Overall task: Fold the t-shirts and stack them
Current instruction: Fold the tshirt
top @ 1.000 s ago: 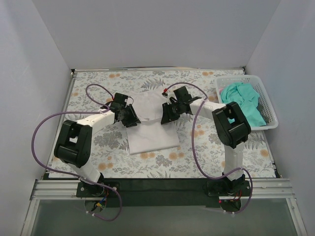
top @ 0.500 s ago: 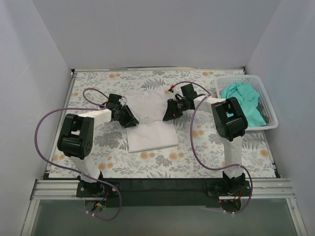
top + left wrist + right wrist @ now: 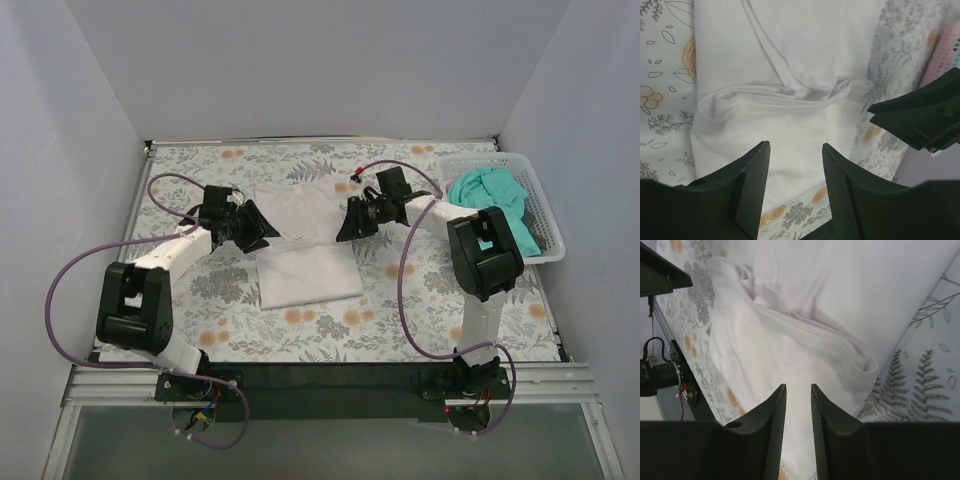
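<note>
White shirt [image 3: 305, 255]: we see it half folded at the middle of the tabletop [image 3: 420, 310].
Teal shirt [image 3: 490, 200]: bunched in the basket [image 3: 480, 160], far right, partly hidden by its wall.
Left tool [image 3: 794, 147]: fingers wide apart, empty.
Right tool [image 3: 798, 387]: fingers narrowly parted, gripping nothing.

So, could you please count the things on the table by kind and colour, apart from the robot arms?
White t-shirt: 1
Teal-green t-shirt: 1
White plastic basket: 1
Pink cloth: 1
Total: 4
</note>
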Robot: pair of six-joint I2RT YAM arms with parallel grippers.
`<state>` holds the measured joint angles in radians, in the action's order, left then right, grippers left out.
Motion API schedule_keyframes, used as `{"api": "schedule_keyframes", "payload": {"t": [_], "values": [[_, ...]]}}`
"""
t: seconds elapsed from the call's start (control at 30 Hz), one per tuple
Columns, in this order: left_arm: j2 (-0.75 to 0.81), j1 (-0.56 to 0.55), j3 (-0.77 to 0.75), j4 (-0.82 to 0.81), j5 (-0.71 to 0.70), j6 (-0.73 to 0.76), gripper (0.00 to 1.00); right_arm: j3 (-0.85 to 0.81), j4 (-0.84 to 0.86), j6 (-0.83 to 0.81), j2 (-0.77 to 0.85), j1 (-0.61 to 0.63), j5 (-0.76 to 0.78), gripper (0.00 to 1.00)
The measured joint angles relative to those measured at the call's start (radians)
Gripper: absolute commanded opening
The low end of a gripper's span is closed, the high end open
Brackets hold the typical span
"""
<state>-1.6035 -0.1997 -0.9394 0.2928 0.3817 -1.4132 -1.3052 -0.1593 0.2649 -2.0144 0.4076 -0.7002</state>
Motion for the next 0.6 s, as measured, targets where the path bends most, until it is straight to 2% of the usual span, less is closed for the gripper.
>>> {"api": "schedule_keyframes", "payload": {"t": [0.17, 0.27, 0.33, 0.47, 0.53, 0.6], "values": [[0.195, -0.006, 0.051, 0.014, 0.004, -0.006, 0.45, 0.111, 0.045, 0.022, 0.157, 0.05, -0.022, 0.29], [0.277, -0.035, 0.114, 0.037, 0.023, -0.015, 0.41, 0.205, 0.096, 0.038, 0.209, 0.119, -0.057, 0.29], [0.317, -0.062, 0.175, 0.056, 0.046, -0.022, 0.35, 0.249, 0.111, 0.047, 0.209, 0.173, -0.071, 0.28], [0.334, -0.095, 0.291, 0.101, 0.071, -0.024, 0.29, 0.303, 0.146, 0.058, 0.183, 0.28, -0.098, 0.25], [0.333, -0.097, 0.339, 0.126, 0.073, -0.024, 0.27, 0.305, 0.177, 0.073, 0.155, 0.306, -0.114, 0.23], [0.329, -0.097, 0.364, 0.143, 0.072, -0.024, 0.22, 0.305, 0.213, 0.08, 0.116, 0.313, -0.127, 0.19]]}}
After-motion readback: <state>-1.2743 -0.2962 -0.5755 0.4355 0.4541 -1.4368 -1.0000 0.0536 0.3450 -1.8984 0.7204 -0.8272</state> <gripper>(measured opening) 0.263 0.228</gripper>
